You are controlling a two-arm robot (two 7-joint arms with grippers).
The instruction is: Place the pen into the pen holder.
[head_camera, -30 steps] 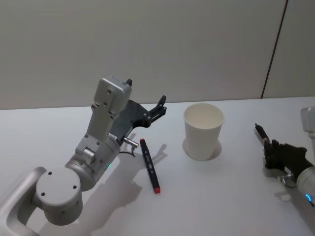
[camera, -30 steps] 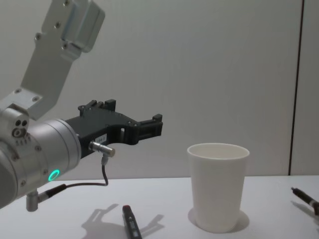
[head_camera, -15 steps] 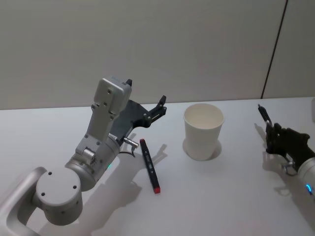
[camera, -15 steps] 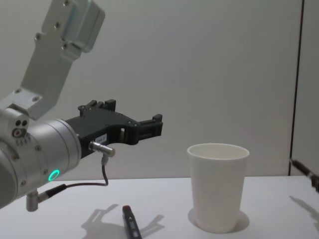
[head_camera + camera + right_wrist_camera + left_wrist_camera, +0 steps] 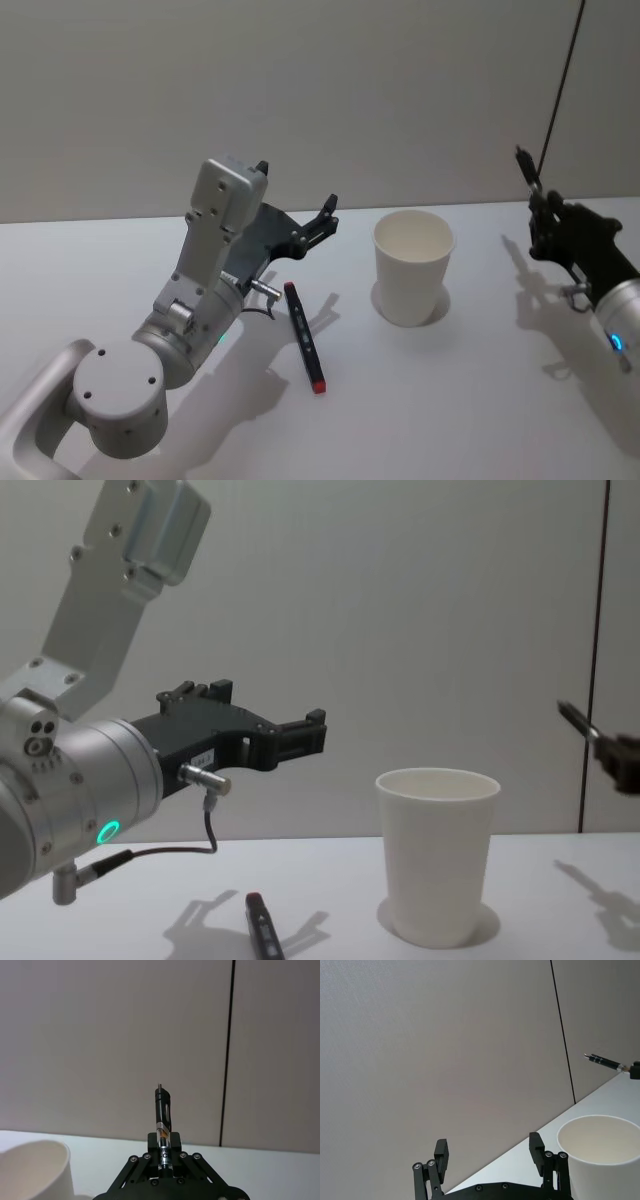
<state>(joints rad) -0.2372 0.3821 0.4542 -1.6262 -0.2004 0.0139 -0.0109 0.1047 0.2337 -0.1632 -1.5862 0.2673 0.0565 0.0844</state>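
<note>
A slim black pen (image 5: 526,168) sticks up out of my right gripper (image 5: 541,204), which is shut on it and held in the air to the right of the pen holder (image 5: 411,268), a white paper cup standing upright on the table. In the right wrist view the pen (image 5: 162,1107) stands between the fingertips of the right gripper (image 5: 162,1141), with the cup's rim (image 5: 35,1152) low at the side. My left gripper (image 5: 297,188) hangs open and empty above the table, left of the cup.
A second pen, black with a red end (image 5: 304,337), lies flat on the white table (image 5: 450,400) below the left gripper. A plain wall with a dark vertical seam (image 5: 562,80) stands behind.
My right gripper has lifted the pen from just above the table to above the height of the cup's rim. The left arm, the cup and the lying pen have not moved.
</note>
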